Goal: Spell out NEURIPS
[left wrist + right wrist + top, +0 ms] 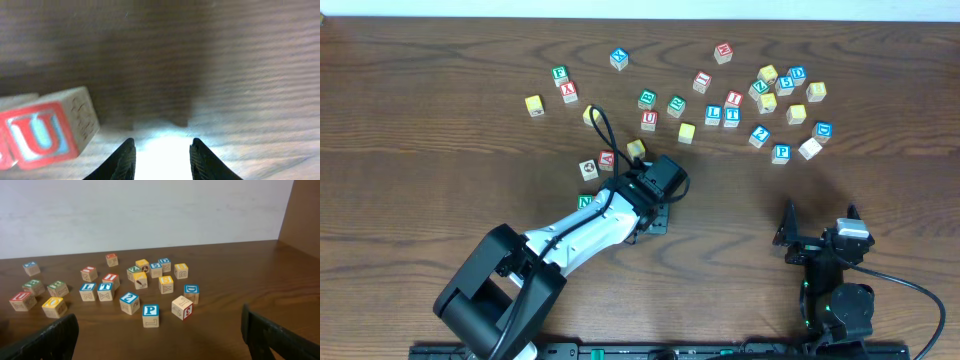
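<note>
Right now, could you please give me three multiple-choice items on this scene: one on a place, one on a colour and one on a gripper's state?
1. In the left wrist view, where is the U cube relative to the left gripper?
A. Between its fingers
B. Toward the left edge of the picture, outside the fingers
C. Toward the right edge, outside the fingers

2. What colour is the print on the P cube?
A. Red
B. Green
C. Blue

3. How does the right gripper stand?
A. Open, holding nothing
B. Shut on a cube
C. Shut on nothing

Answers: 1 B, the cube sits left of both fingertips and nothing lies between them. 2 C, its top face shows blue in the right wrist view. 3 A, its fingers stand wide apart at the picture's two edges, clear of every cube.
</note>
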You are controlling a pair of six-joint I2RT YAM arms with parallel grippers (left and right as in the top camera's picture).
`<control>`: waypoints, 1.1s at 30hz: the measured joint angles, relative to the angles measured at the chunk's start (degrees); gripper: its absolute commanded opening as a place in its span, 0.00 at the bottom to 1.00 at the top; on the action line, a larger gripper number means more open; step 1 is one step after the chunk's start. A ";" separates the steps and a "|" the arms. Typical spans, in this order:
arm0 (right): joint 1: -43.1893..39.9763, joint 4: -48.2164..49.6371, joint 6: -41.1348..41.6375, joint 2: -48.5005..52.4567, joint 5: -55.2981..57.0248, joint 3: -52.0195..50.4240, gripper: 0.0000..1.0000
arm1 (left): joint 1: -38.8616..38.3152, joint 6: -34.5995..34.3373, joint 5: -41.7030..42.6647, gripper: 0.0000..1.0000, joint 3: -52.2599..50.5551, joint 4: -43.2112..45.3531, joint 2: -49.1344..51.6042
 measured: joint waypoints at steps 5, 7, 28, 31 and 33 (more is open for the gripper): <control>0.00 0.00 0.00 0.00 -0.02 -0.02 0.99 | 0.00 0.00 -0.44 0.35 0.00 2.29 0.00; 0.00 0.00 0.00 0.00 -0.02 0.00 0.99 | 0.00 0.00 -1.31 0.35 0.00 2.29 0.00; 0.00 0.00 0.00 0.00 -0.02 0.00 0.99 | 0.00 0.00 -6.43 0.35 0.00 -1.29 0.00; 0.00 0.00 0.00 0.00 -0.02 -0.02 0.99 | 0.02 0.00 -6.51 0.35 0.00 -1.36 0.00; 0.00 -0.02 0.00 0.00 -0.02 0.00 0.99 | 0.02 0.00 -6.51 0.35 0.00 -1.36 0.00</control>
